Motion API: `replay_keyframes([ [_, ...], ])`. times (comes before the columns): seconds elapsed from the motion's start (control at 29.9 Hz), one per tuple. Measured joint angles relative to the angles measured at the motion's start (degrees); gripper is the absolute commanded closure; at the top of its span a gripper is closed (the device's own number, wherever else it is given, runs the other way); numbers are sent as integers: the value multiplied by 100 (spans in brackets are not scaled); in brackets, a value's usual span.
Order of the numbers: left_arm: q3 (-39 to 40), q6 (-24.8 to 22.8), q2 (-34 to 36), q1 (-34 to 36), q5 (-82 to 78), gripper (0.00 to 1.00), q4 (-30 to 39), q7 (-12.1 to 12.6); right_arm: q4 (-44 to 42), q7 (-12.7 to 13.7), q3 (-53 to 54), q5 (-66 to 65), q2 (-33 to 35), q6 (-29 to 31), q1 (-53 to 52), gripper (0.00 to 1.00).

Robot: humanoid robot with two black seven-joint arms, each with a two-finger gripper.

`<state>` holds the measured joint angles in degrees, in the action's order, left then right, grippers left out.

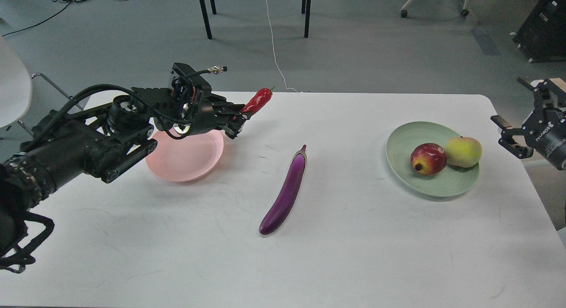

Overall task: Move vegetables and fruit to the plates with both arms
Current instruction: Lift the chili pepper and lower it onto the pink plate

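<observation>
The left gripper (241, 115) clamps the red chili pepper (258, 100) above the pink plate's (185, 159) far right edge. The eggplant (285, 193) lies mid-table. Pomegranate (428, 159) and peach (463, 152) touch on the green plate (415, 135). The right gripper (508, 131) seems spread, empty.

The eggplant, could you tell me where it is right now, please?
In the head view, the eggplant lies on the table near its middle, between the pink plate and green plate.

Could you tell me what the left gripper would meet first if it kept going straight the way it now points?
Probably the table top. The left gripper, shut on the red chili pepper, points right and down, toward the table top; that line soon meets it, though depth is unclear.
</observation>
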<state>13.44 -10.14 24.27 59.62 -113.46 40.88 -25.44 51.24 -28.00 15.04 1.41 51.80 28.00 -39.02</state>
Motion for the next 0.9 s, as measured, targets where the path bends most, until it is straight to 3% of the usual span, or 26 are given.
replay_keyframes([
  [0.17, -57, -215, 1012, -252, 44, 86, 152, -143, -1, 0, 9, 0, -35, 0, 0, 1],
  [0.37, -104, -216, 1582, -688, 54, 85, 426, -176, 1, 0, 17, 0, -78, 0, 0, 1],
  [0.9, -66, -122, 980, -847, 83, 77, 397, -36, 7, 0, 33, -6, -99, 0, 8, 1],
])
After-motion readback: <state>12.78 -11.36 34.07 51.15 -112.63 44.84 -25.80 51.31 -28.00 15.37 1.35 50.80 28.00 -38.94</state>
